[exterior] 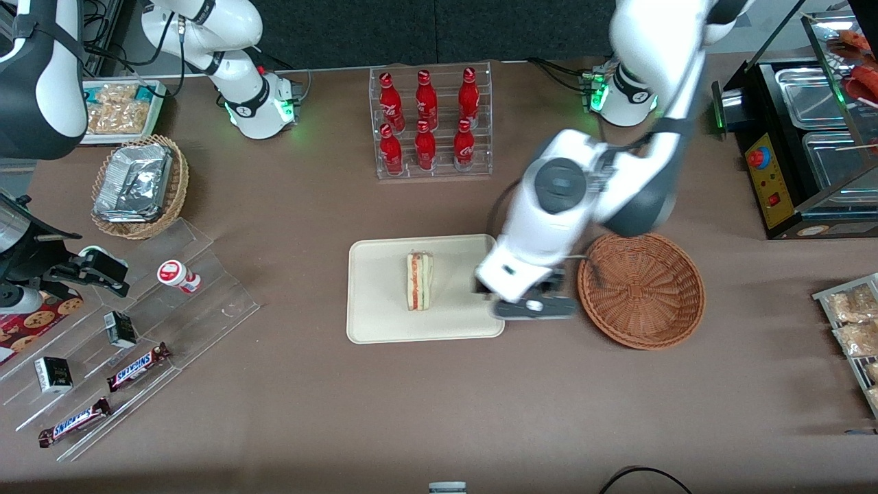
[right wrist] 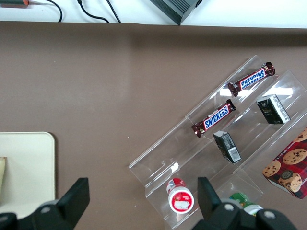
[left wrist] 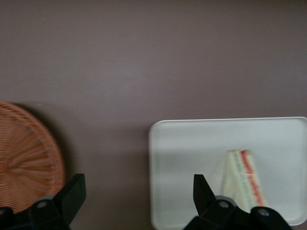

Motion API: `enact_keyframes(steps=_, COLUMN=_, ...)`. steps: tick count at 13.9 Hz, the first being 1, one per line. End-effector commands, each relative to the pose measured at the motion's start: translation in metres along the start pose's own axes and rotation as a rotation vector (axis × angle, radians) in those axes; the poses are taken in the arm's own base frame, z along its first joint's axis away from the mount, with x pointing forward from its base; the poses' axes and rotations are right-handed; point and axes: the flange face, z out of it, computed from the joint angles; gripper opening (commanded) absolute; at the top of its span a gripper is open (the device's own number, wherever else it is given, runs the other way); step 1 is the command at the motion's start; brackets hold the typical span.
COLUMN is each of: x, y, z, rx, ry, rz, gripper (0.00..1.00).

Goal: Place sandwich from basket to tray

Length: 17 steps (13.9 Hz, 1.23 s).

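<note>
The sandwich (exterior: 419, 280), a pale wedge with orange-red and green layers, lies on the cream tray (exterior: 384, 302) near its middle. It also shows in the left wrist view (left wrist: 243, 179) on the tray (left wrist: 192, 143). The reddish-brown wicker basket (exterior: 641, 289) stands beside the tray, toward the working arm's end, and looks empty; its rim shows in the wrist view (left wrist: 29, 163). My left gripper (exterior: 531, 302) hangs above the gap between tray and basket, over the tray's edge. Its fingers (left wrist: 204, 191) are open with nothing between them.
A clear rack of red bottles (exterior: 429, 120) stands farther from the camera than the tray. A tan wicker basket with foil packs (exterior: 137, 185) and clear acrylic racks with candy bars (exterior: 137, 367) lie toward the parked arm's end. A black appliance (exterior: 796, 137) and bagged pastries (exterior: 850, 322) lie toward the working arm's end.
</note>
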Motion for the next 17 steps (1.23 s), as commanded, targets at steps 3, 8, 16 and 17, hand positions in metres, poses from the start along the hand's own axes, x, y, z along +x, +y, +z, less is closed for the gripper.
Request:
enact_keyframes(steps=3, x=-0.012, y=-0.17, z=-0.038, rx=-0.023, ry=-0.053, rz=0.063, gripper=0.99)
enact_keyframes(steps=8, x=-0.048, y=-0.282, z=-0.114, rx=-0.025, ry=-0.028, rz=0.055, gripper=0.99)
enact_keyframes(steps=16, x=-0.078, y=-0.323, z=-0.204, rx=-0.019, ry=-0.062, rz=-0.018, gripper=0.96)
enact_keyframes(steps=17, x=-0.079, y=-0.322, z=-0.21, rx=-0.013, ry=-0.039, rz=-0.013, gripper=0.96)
